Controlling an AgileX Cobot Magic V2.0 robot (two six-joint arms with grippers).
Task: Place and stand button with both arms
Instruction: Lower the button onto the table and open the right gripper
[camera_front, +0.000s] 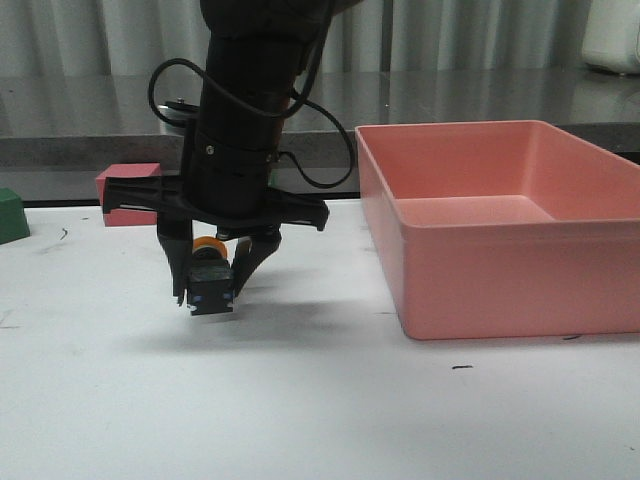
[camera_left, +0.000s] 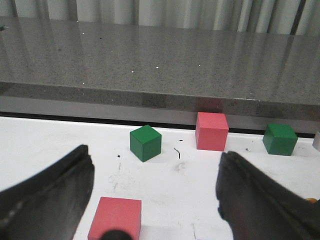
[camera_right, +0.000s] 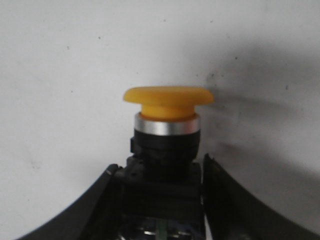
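Note:
My right gripper (camera_front: 212, 278) points down over the white table, left of centre in the front view, and is shut on the button (camera_front: 209, 280). The button has a yellow cap, a silver collar and a black body. Its base hangs just above the table, over its shadow. In the right wrist view the fingers (camera_right: 225, 200) clamp the black body, with the yellow cap of the button (camera_right: 168, 102) sticking out beyond them. My left gripper (camera_left: 155, 167) is open and empty and shows only in its own wrist view, well above the table, facing the cubes.
A large pink bin (camera_front: 500, 270) stands at the right. A pink cube (camera_front: 128, 193) and a green cube (camera_front: 10, 215) sit at the far left. The left wrist view shows a near pink cube (camera_left: 116, 216), a green cube (camera_left: 145, 142), a pink cube (camera_left: 212, 131) and another green cube (camera_left: 280, 138).

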